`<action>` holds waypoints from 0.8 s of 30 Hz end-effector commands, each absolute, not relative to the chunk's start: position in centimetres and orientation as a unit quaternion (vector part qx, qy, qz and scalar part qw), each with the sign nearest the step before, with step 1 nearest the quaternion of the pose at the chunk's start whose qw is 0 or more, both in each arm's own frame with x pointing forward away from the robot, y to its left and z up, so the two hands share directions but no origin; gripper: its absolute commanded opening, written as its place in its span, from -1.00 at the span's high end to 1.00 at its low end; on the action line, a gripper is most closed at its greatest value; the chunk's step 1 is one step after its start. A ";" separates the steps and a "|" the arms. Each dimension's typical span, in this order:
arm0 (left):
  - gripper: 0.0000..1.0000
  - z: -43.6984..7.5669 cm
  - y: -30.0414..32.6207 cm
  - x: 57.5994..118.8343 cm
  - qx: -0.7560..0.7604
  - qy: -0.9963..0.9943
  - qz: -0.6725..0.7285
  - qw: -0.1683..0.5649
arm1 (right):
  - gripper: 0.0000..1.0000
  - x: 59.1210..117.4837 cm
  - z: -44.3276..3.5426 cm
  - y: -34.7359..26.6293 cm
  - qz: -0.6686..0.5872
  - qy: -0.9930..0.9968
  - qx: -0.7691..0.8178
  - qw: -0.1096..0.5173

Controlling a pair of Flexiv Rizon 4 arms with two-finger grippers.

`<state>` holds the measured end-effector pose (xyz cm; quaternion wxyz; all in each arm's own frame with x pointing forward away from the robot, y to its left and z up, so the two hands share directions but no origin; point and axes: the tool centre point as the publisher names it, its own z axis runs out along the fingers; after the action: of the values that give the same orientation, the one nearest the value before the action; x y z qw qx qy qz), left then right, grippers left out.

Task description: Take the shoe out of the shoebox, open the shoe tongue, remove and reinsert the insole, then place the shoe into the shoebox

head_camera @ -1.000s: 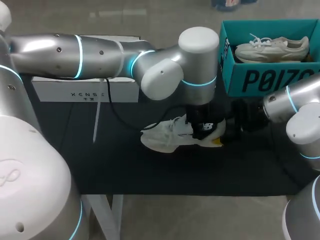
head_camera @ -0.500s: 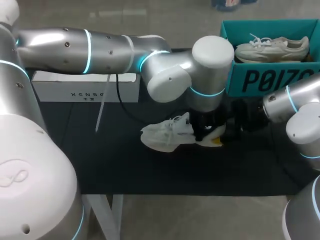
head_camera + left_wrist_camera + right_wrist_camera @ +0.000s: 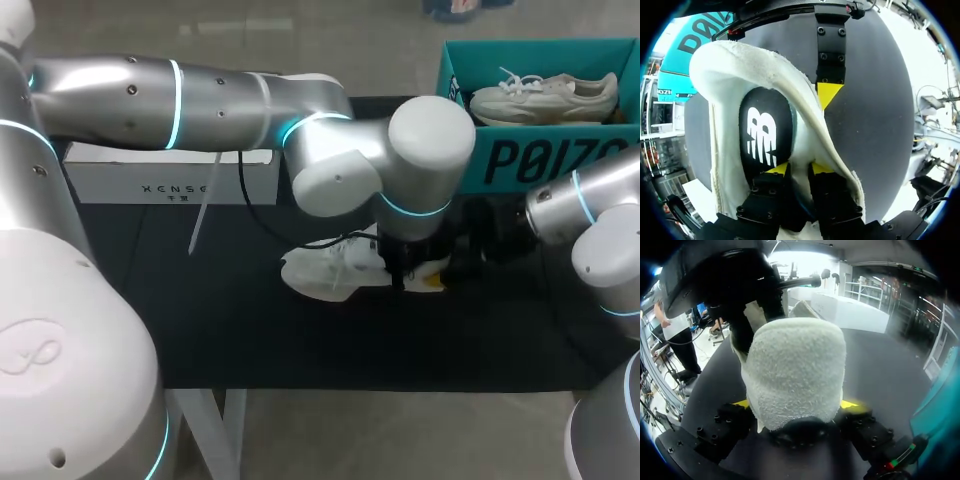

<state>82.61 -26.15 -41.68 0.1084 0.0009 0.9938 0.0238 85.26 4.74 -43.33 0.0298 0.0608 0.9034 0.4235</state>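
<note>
White shoe [image 3: 330,275]: mid-table on the black table [image 3: 250,330], in front of the teal shoebox [image 3: 520,160]; long axis runs across the table, toe toward my left, heel toward my right, opening facing up.
insole [image 3: 765,135]: black, lying inside the shoe.
right gripper [image 3: 797,403]: clamped on the fuzzy heel from both sides.
left gripper [image 3: 800,169]: down in the opening, over the insole; cannot tell whether it grips anything.
second shoe [image 3: 545,98]: lying in the shoebox.
</note>
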 end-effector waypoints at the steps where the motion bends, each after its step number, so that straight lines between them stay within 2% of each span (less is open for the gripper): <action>1: 1.00 -47.8 -26.2 84.6 -0.016 0.992 0.031 0.121 | 1.00 85.3 -43.7 4.9 0.422 0.904 0.061 0.028; 8: 1.00 -45.7 -24.9 83.6 -0.053 0.990 0.014 0.133 | 1.00 85.3 -43.7 4.9 0.422 0.904 0.061 0.028; 24: 1.00 -41.5 -22.2 83.3 -0.098 0.989 -0.056 0.094 | 1.00 85.3 -43.7 4.9 0.422 0.904 0.061 0.028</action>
<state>82.93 -23.65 -41.78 0.0969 -0.1021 0.9896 -0.0296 85.44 4.79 -43.28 0.0281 0.0606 0.9033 0.4238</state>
